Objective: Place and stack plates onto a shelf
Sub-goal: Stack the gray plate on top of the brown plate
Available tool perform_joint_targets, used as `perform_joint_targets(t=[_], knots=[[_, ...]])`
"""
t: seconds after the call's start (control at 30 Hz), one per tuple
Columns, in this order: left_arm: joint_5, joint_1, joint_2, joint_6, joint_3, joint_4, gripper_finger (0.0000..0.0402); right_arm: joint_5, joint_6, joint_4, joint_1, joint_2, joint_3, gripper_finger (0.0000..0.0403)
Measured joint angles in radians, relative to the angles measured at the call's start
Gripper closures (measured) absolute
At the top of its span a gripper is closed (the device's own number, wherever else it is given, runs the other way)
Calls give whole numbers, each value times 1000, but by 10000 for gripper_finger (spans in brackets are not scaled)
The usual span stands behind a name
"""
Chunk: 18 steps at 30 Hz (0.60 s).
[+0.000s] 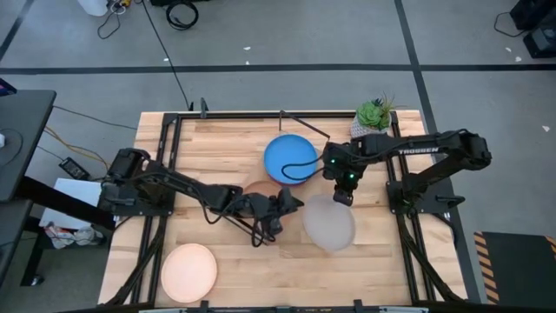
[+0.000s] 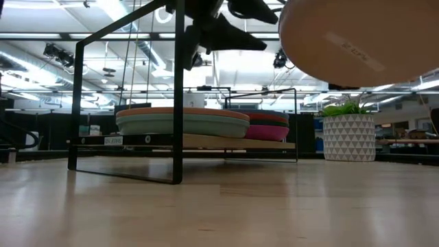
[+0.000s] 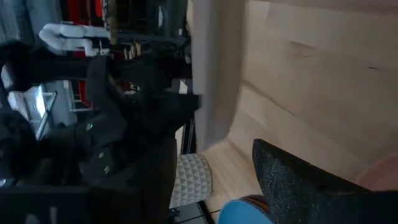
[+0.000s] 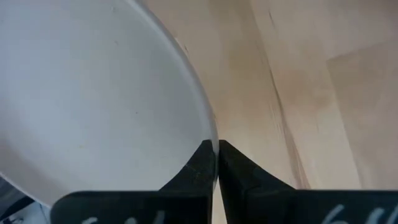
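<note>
**Grey plate held in the air over mid-table**

Read the table from above as a clock, with twelve at the far edge. Nearest, at seven o'clock by the front edge, a cream plate (image 1: 188, 272) lies flat on the table (image 1: 234, 252), well apart from everything else.

Further in, at about five o'clock from the centre, the grey plate (image 1: 328, 223) is clear of the wood; the low view shows it high up, tilted, with its underside showing (image 2: 357, 41). The right gripper (image 4: 216, 163) has it by the rim. Both dark fingers (image 4: 198, 168) are pressed in on the thin edge, one on each face. From above, that gripper (image 1: 343, 189) sits at the plate's twelve o'clock edge, and its arm runs out toward three.

The left gripper (image 1: 282, 207) hangs at the centre, just beside the grey plate on its nine o'clock side. Its arm comes in from nine. Its fingers are part open.

From under the left gripper back toward twelve stands the shelf (image 2: 206, 142) on thin black legs. A blue plate (image 1: 289, 159) is uppermost on it as seen from above, and a terracotta rim (image 1: 254, 185) shows at that plate's seven o'clock. From table height, two low stacks rest on the board side by side: a teal plate (image 2: 182, 125) under an orange-brown one, and a magenta plate (image 2: 269, 132) under a red one.

Farthest, at one o'clock near the back corner, stands a plant (image 1: 375, 114) in a white patterned pot (image 2: 348, 137)
</note>
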Motion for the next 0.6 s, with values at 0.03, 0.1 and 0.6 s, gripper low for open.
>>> perform_joint_targets(t=[0.03, 0.1, 0.6], knots=[[4, 0, 0, 17, 0, 3, 186, 1, -1, -2, -2, -1, 6, 388], [18, 0, 0, 50, 0, 17, 186, 3, -1, 1, -4, -1, 23, 387], [144, 0, -1, 175, 0, 152, 199, 56, -23, -29, -27, -2, 175, 386]])
